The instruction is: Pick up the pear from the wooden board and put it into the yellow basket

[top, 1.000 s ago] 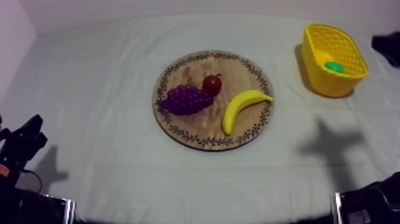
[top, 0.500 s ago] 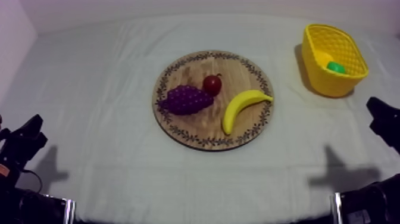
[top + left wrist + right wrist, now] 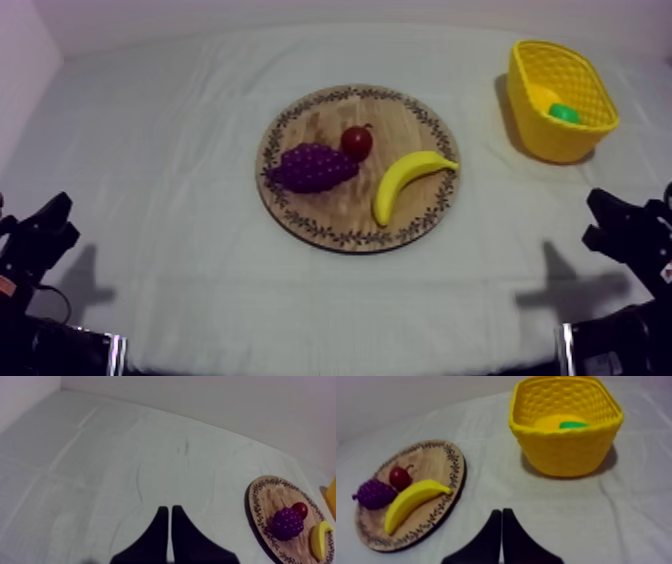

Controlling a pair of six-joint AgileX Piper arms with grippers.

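Left hand [image 3: 169,511], right hand [image 3: 501,512] pressed closed, empty; right wrist view: pear [image 3: 554,422] inside yellow basket [image 3: 566,452].

Yellow-green pear [image 3: 558,422] inside yellow basket [image 3: 566,451], well apart from round wooden board [image 3: 431,461]

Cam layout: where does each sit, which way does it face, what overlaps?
Top: overhead, slanting down on wooden board and yellow basket; left claw, right claw at its lower sides.
Left wrist: on left arm, facing across cloth toward board; own shut claw close up.
Right wrist: on right arm, facing board and basket; own shut claw close up.
Shared: all three see the board; top and right wrist see into the basket.
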